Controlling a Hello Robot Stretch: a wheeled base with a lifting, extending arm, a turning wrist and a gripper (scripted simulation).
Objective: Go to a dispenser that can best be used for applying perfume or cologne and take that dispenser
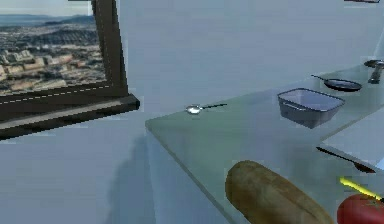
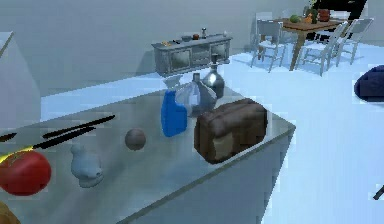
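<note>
Countertop (image 2: 150, 160) beside you is glossy grey, flat and square-edged. In the arm side view it carries one crusty brown loaf (image 2: 230, 128), one smooth red fruit (image 2: 22, 172), one dull brown ball (image 2: 135, 138) and one thin black knife (image 2: 70, 128). Just behind the loaf, three bottles stand close together: a boxy blue bottle (image 2: 175, 112), a faceted pale grey bottle and a rounded dark silver bottle (image 2: 208, 92) with a narrow neck. You cannot tell which is the dispenser. Ahead lie one square grey tray (image 1: 308, 105) and one spoon (image 1: 205, 107). You cannot tell the state of the gripper's fingers.

No readable text, labels or numbers anywhere.
</note>
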